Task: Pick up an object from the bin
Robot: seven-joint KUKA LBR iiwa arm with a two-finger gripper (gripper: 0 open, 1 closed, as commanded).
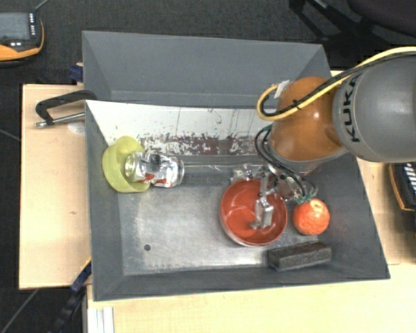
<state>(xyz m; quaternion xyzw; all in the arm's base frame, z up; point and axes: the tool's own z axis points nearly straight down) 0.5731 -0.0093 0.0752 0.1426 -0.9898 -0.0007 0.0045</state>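
Note:
My gripper (pixel 263 217) reaches down into a red round bowl (pixel 240 216) in the right half of the bin; its metal fingertip stands inside the bowl just right of its middle. An orange-red tomato-like ball (pixel 311 217) with a green stem lies just right of the bowl. In front of both lies a dark oblong block (pixel 299 256).
At the bin's left back lie a yellow-green cup (pixel 119 164) on its side and a crumpled clear plastic piece (pixel 156 169) with red marks. The arm with its orange cover and cables comes in from the right above the bowl.

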